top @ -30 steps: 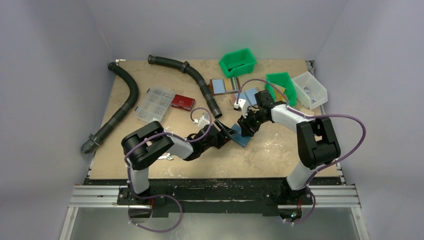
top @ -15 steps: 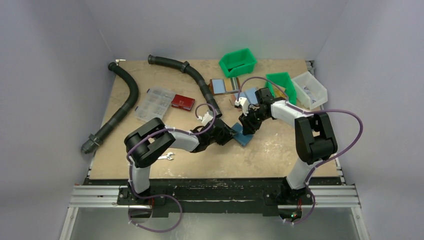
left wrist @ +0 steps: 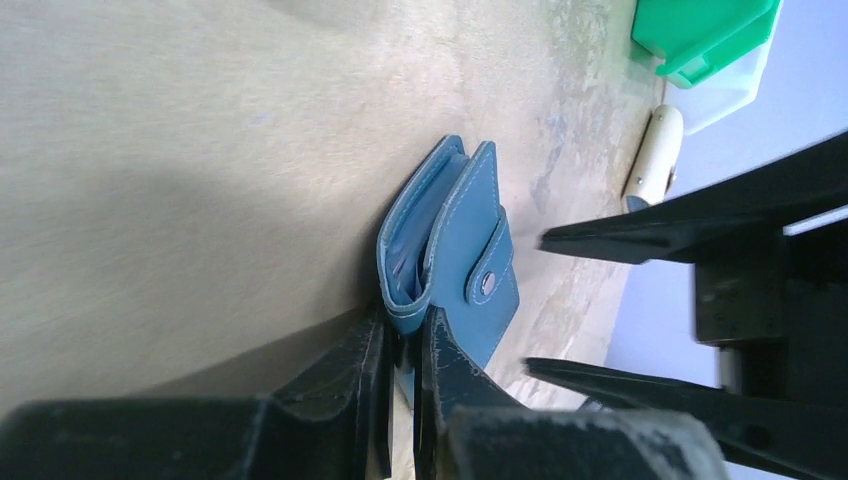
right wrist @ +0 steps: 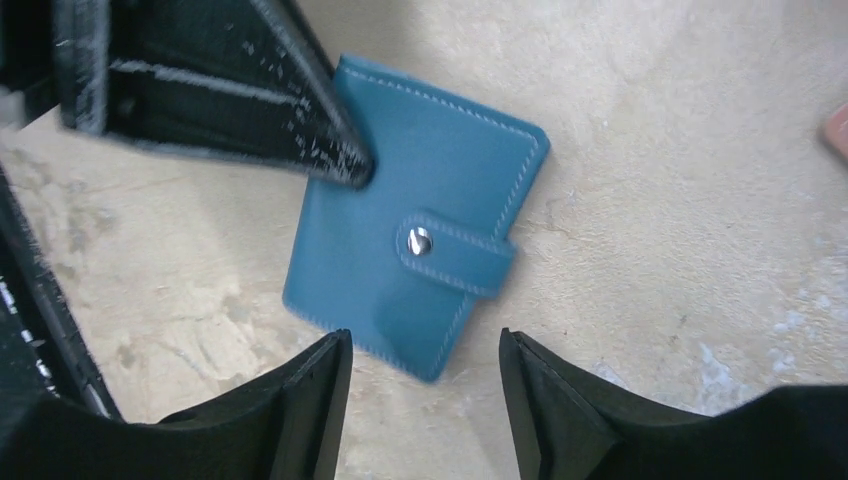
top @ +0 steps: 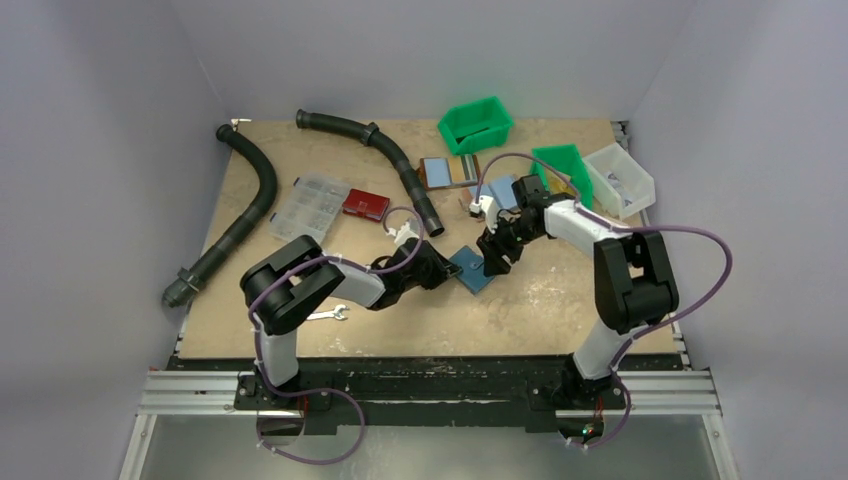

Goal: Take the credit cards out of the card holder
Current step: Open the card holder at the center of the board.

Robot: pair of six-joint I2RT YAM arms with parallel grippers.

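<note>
The card holder (top: 468, 270) lies flat on the table (top: 420, 325), a little right of its middle and closer to the near edge than to the far one. Its snap tab (right wrist: 455, 252) is fastened across the front, though from the left wrist view the folded side gapes slightly and light-blue pockets show inside. The left gripper (left wrist: 405, 335) comes in low from the left with its jaws drawn narrow, pinching the folded spine of the holder between them. The right gripper (right wrist: 425, 365) hangs just above the holder's right side, jaws spread wide and gripping nothing, one finger on either side of the tab end. A green bin (top: 476, 124) sits at the far edge, and a small wrench (top: 330, 314) lies near the left arm.
</note>
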